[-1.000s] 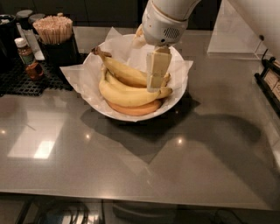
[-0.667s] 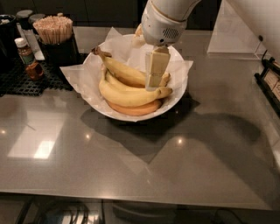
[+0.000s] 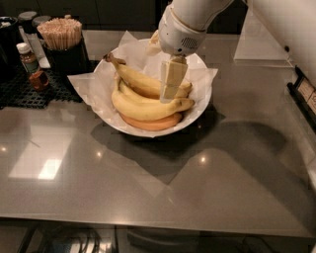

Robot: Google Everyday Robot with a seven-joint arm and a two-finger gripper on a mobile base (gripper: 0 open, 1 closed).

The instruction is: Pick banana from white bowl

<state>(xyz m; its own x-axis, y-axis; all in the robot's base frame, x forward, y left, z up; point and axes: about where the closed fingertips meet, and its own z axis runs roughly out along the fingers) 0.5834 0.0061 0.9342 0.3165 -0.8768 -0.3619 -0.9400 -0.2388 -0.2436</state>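
Change since earlier: hardly any; the gripper [image 3: 173, 81] has moved a little to the left over the fruit, and the bowl and its load have not shifted.
Gripper place: inside the rim of the white bowl [image 3: 200, 112], right of its centre, pointing down at a slant from the pale arm [image 3: 197, 15] that comes in from the back right.
Gripper contact: its pale tip sits against the top banana [image 3: 136, 79], near that fruit's right end, and overlaps the one below.
Pincer state: this view does not show whether it is parted, closed or clamped on fruit.
White bowl: wide, round and shallow, on the bench [image 3: 148, 188] nearer its back edge than its front edge, about midway between left and right.
Paper liner [image 3: 94, 84]: crinkled white sheet under the fruit, its corners sticking out past the rim on the left, back and right.
Bananas [image 3: 143, 107]: a small heap lying roughly left to right, curved, stacked one on another.
Top banana: bright yellow, its dark stem tip pointing to the back left and raised clear of the liner.
Middle fruit: yellow, smooth, the longest visible curve.
Lowest banana [image 3: 153, 122]: duller and more orange, along the front of the bowl.
Cup of wooden sticks [image 3: 61, 34]: dark, by the back left corner of the bench, just beside the liner's left corner.
Small bottle [image 3: 27, 57]: left of the cup, on a black mat [image 3: 29, 91].
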